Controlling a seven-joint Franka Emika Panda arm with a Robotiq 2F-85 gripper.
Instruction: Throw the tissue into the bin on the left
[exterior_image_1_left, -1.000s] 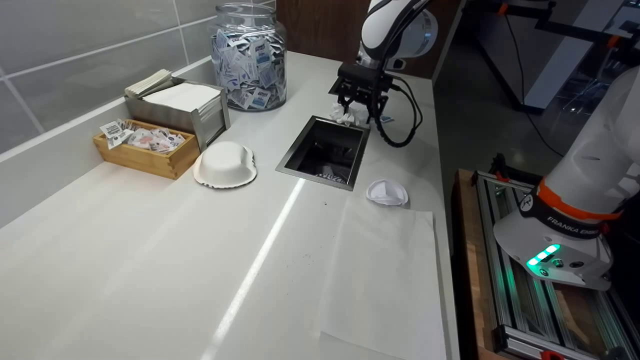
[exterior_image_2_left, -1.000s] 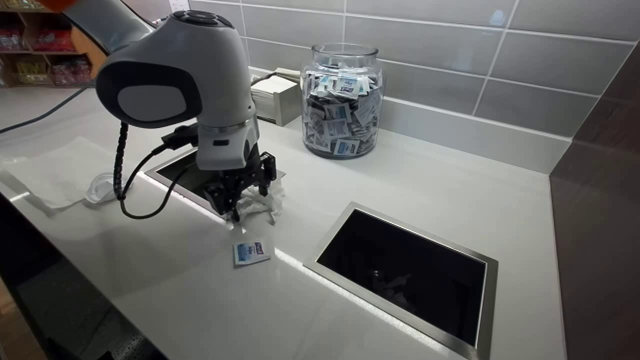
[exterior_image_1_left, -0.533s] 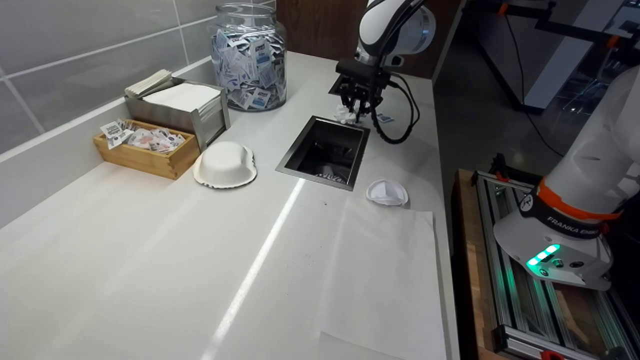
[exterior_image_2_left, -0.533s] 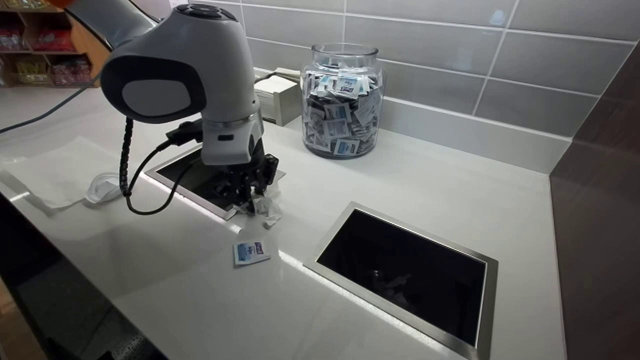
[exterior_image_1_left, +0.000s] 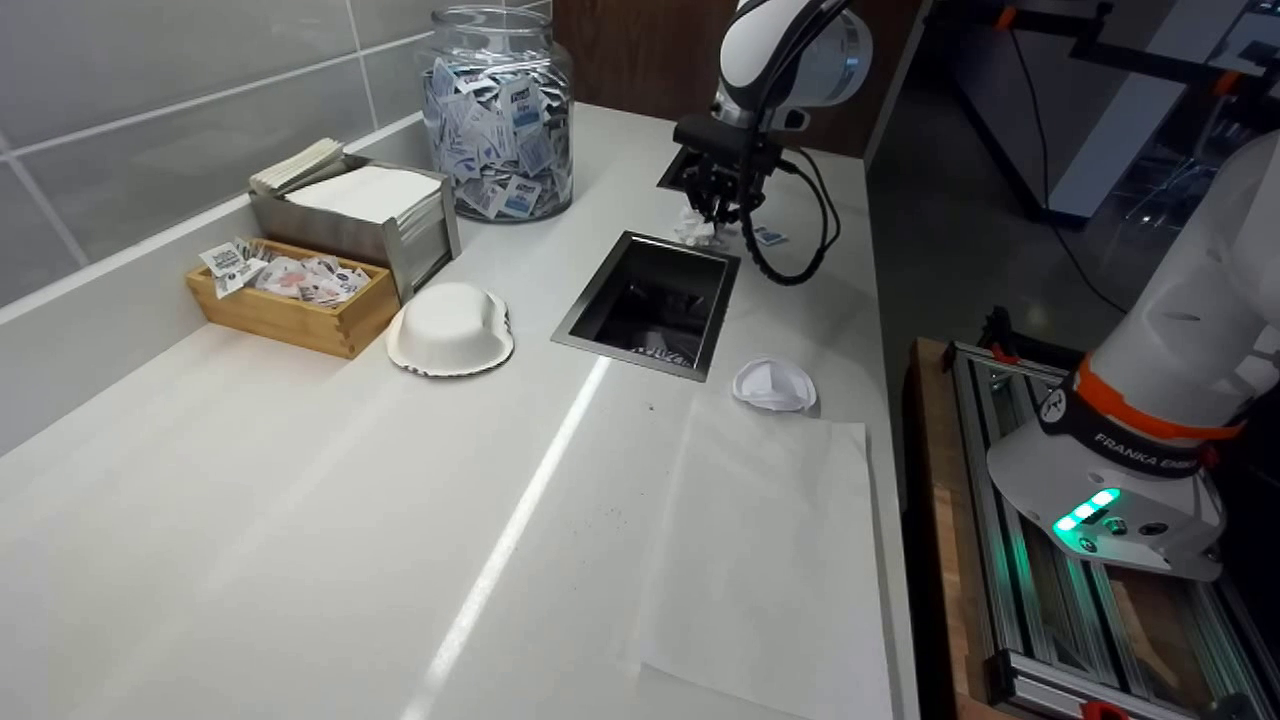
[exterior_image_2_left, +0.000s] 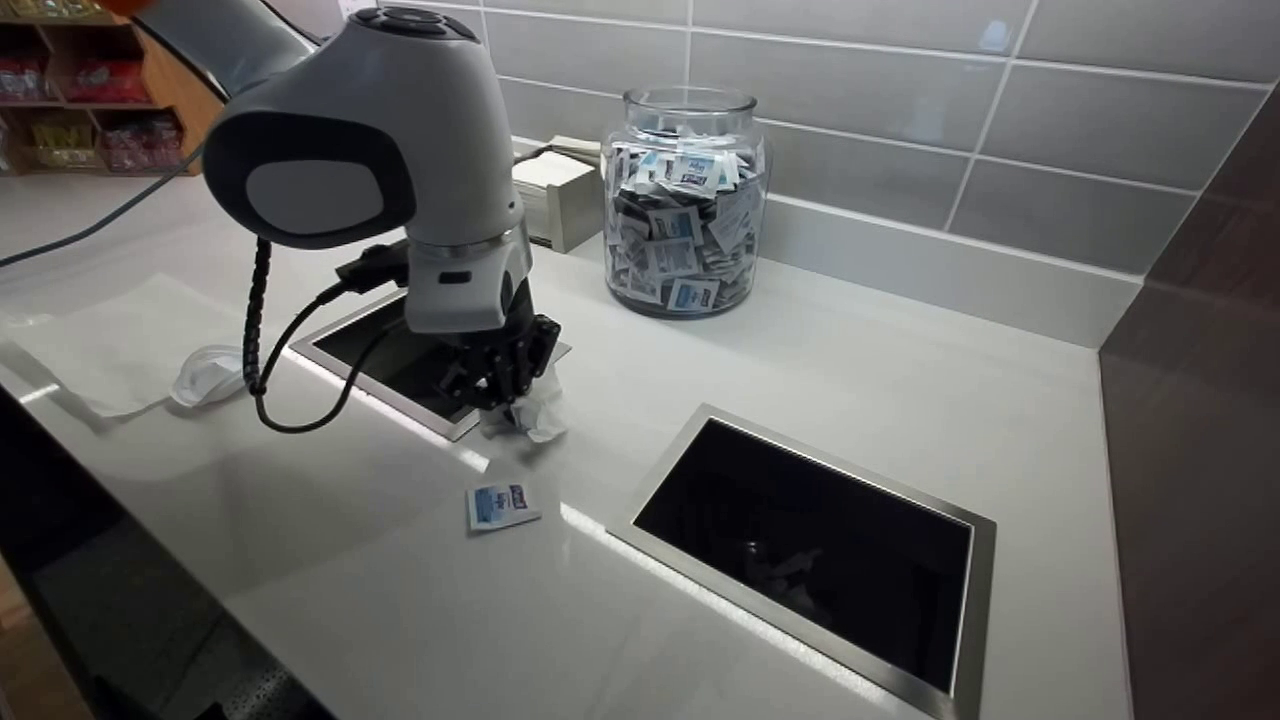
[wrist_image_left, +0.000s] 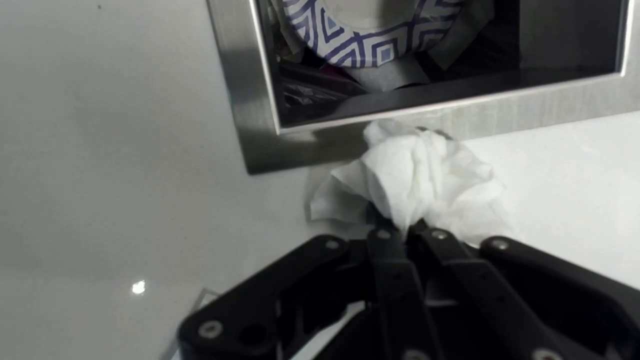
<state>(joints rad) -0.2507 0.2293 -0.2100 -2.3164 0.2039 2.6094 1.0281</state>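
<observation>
A crumpled white tissue (wrist_image_left: 412, 175) lies against the counter beside a bin, one edge overlapping the metal rim in the wrist view. My gripper (wrist_image_left: 403, 229) is shut on it, with a fold pinched between the fingers and the fingertips partly buried. Both exterior views show the gripper (exterior_image_2_left: 512, 408) low over the counter with the tissue (exterior_image_2_left: 542, 412) under and beside it; whether it is clear of the surface I cannot tell. The bin next to it has a steel rim (exterior_image_2_left: 372, 394) and a patterned plate (wrist_image_left: 385, 50) inside. Another bin (exterior_image_2_left: 780, 614) sits to the right in that exterior view.
A blue-white sachet (exterior_image_2_left: 502, 506) lies close to the gripper. Along the wall stand a glass jar (exterior_image_2_left: 685, 220) of sachets, a napkin holder (exterior_image_1_left: 330, 235) and a wooden box (exterior_image_1_left: 300, 315). A bowl (exterior_image_1_left: 452, 330), a white lid (exterior_image_1_left: 775, 385) and a paper sheet (exterior_image_1_left: 765, 560) lie on the counter.
The fingers have come together from wide apart and taken hold of the tissue, bunching it up. The arm has shifted only slightly, and the bins and sachet have stayed put.
</observation>
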